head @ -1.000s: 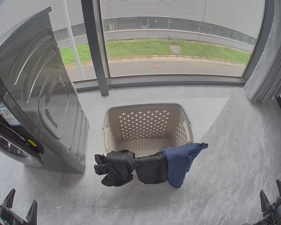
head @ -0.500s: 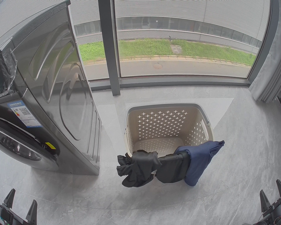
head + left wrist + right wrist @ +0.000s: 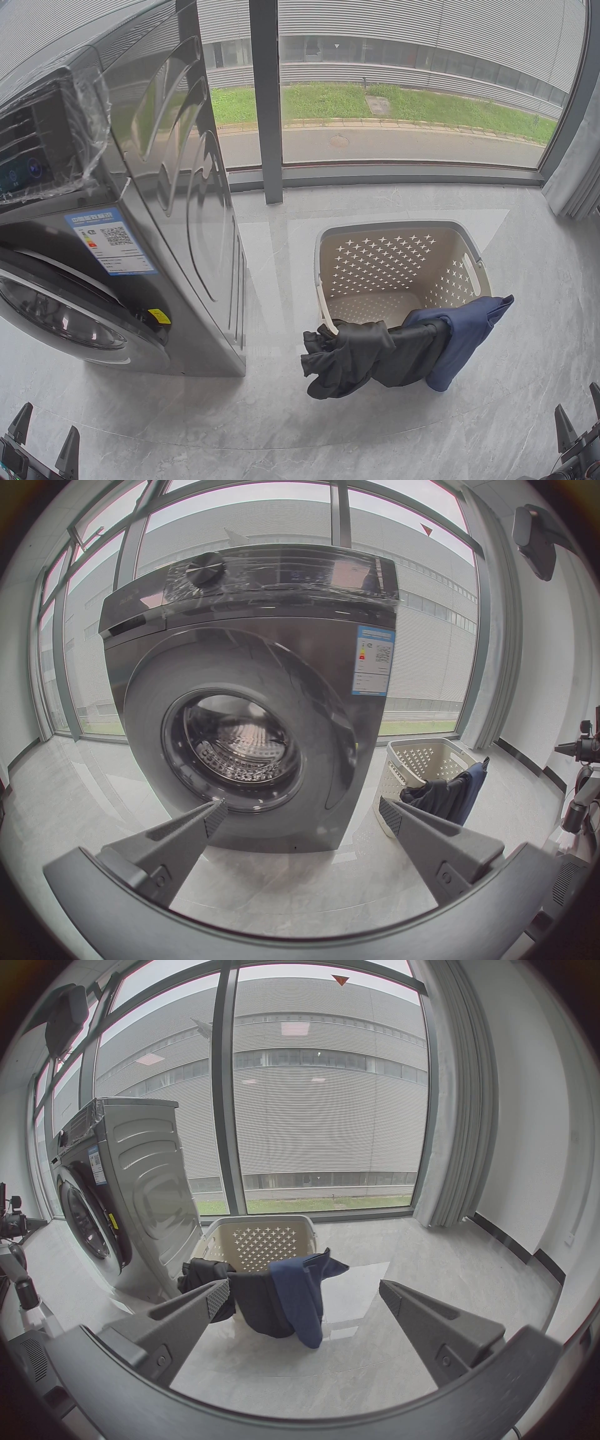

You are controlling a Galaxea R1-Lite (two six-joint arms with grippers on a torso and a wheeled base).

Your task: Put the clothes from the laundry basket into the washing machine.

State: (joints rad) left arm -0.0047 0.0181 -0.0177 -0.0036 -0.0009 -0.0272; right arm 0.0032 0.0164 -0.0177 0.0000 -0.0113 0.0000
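Observation:
A beige laundry basket (image 3: 400,262) stands on the grey floor by the window. Over its near rim hang black clothes (image 3: 359,359) and a blue garment (image 3: 465,334). The dark grey washing machine (image 3: 125,206) stands to the left, its round door (image 3: 240,749) slightly ajar. My left gripper (image 3: 44,440) sits low at the near left, open and holding nothing, well short of the machine. At the near right my right gripper (image 3: 581,419) is open too, a stretch away from the basket (image 3: 259,1244) and the blue garment (image 3: 300,1291).
A big window with a dark post (image 3: 269,106) runs behind the basket. A grey curtain (image 3: 578,169) hangs at the far right. Open floor lies between my grippers and both the machine and the basket.
The whole head view has moved left: machine and basket sit further right in the picture and more of the machine's front shows. Both grippers stay open and have moved left too.

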